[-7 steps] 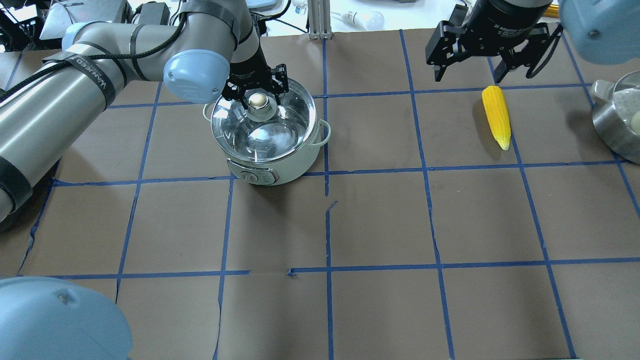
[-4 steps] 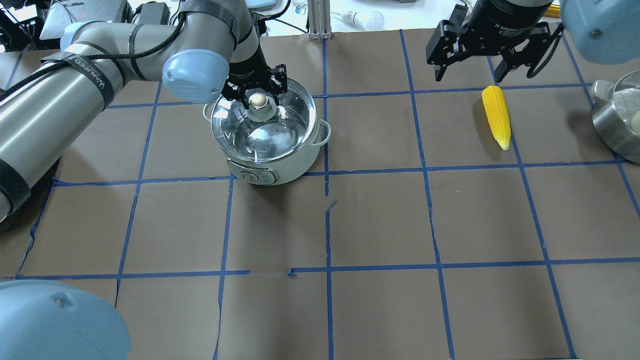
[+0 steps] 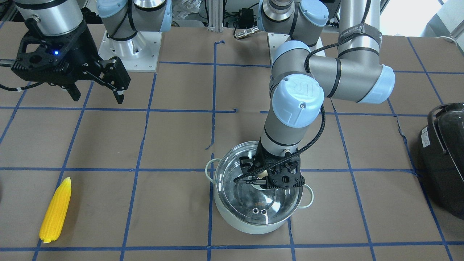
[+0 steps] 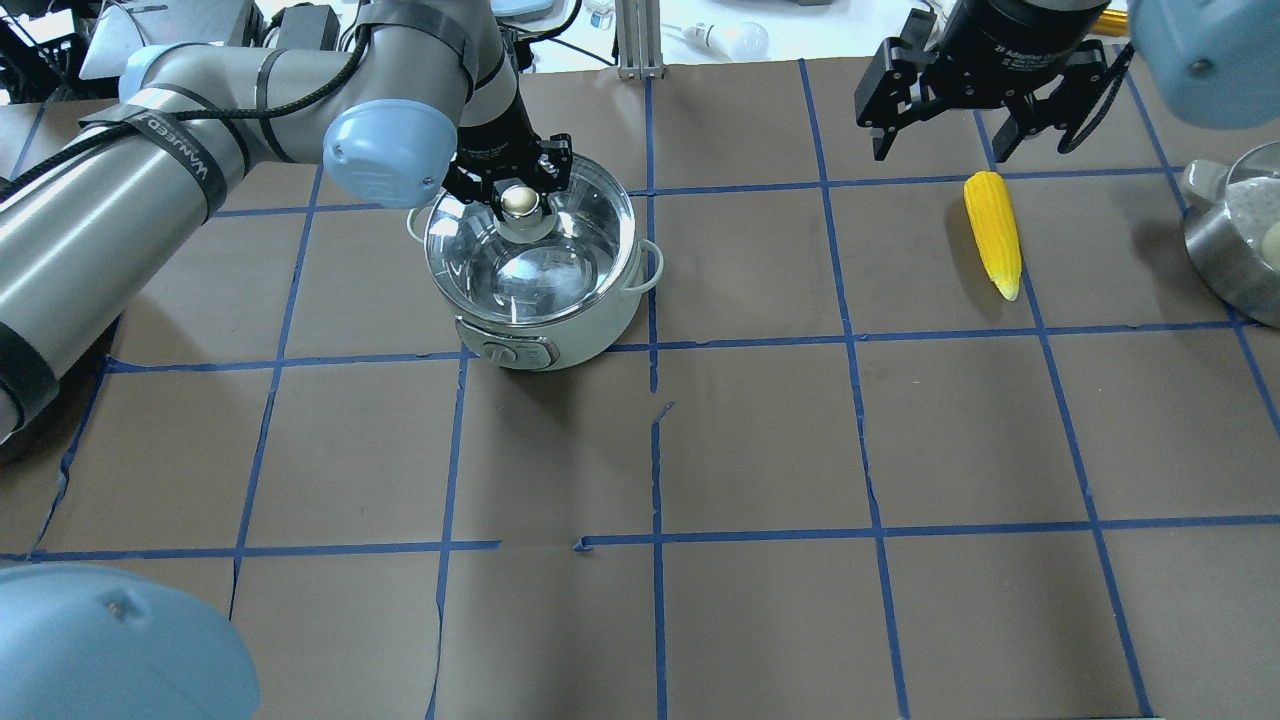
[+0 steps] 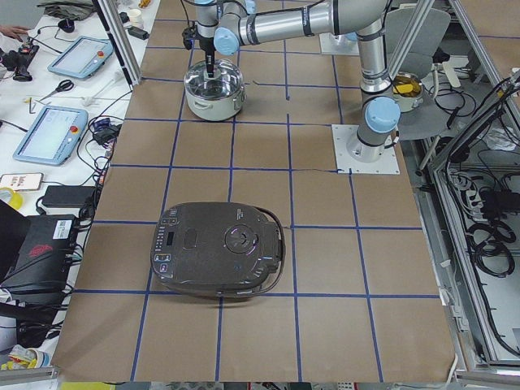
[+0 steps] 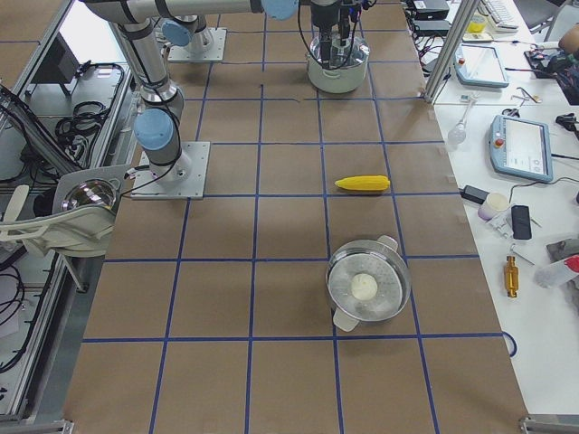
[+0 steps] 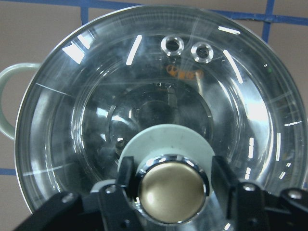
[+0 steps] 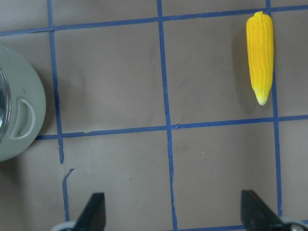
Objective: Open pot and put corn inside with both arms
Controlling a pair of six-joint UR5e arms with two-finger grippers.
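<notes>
The pot (image 4: 560, 335) stands at the table's back left with its glass lid (image 4: 530, 265) on; it also shows in the front view (image 3: 246, 224). My left gripper (image 4: 517, 195) reaches down onto the lid and is shut on the metal knob (image 7: 171, 192), one finger (image 7: 126, 173) on each side of it. The corn (image 4: 993, 232) lies flat on the table at the back right and also shows in the right wrist view (image 8: 260, 55). My right gripper (image 4: 940, 150) is open and empty, up in the air just behind and left of the corn.
A steel pot with a white ball inside (image 4: 1240, 240) stands at the right edge, just beyond the corn. A black appliance with a handle (image 3: 444, 152) sits at the table's left end. Brown paper with a blue tape grid (image 4: 760, 440) covers the table.
My left gripper's fingers have closed in on the lid knob. The lid stays on the pot. My right gripper has hardly moved; the corn lies where it was.
</notes>
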